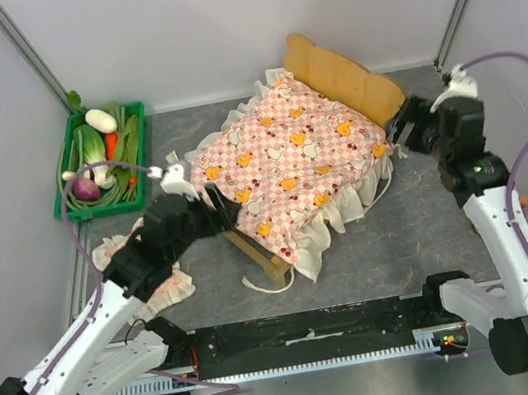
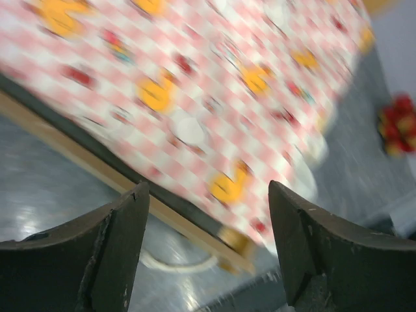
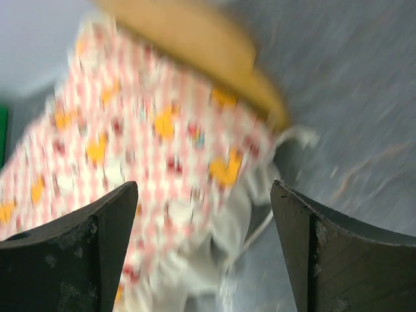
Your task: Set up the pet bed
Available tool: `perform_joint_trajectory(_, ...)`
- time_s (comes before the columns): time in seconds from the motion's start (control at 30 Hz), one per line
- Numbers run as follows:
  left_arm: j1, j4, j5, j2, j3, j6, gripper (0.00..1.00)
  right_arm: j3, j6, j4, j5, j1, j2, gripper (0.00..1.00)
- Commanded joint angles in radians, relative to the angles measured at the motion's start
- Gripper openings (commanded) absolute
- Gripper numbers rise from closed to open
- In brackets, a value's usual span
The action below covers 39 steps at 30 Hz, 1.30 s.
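Note:
The pet bed is a light-wood frame with a curved headboard, standing askew mid-table. A pink-checked frilled mattress with orange prints lies on it and overhangs its sides. My left gripper stands open at the bed's near left corner, nothing between its fingers. In the left wrist view the wooden side rail and the mattress lie beyond the open left gripper. My right gripper is open beside the bed's right corner by the headboard. In the right wrist view the right gripper faces the mattress frill and the headboard.
A small pink frilled pillow lies on the table under my left arm. A green crate of toy vegetables stands at the back left. A white tie cord trails on the table by the bed's corner. Walls close in on both sides.

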<state>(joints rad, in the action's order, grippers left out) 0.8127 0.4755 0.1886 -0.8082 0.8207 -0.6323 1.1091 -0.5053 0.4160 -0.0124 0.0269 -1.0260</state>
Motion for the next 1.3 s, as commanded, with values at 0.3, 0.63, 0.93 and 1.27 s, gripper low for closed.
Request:
perform_joint_trajectory(0.3,-0.774,-0.257,-0.441,-0.443,0.319,0.339,0.84,-0.52,-0.406,-0.086,0.046,-0.476,0.172,0.9)
perform_joint_trajectory(0.63,-0.906,-0.417,-0.698,-0.925,0.492,0.372,0.83,-0.585,-0.464,-0.247,0.111,-0.518,0.095,0.91)
perform_joint_trajectory(0.93,-0.925,-0.471,-0.902,-1.102,0.467,0.238,0.82,-0.503,-0.365,-0.303,0.066,-0.507,-0.095,0.95)
perform_joint_trajectory(1.27,-0.865,-0.498,-1.014,-0.984,0.238,0.178,0.77,-0.422,-0.282,-0.296,0.048,-0.421,-0.198,0.84)
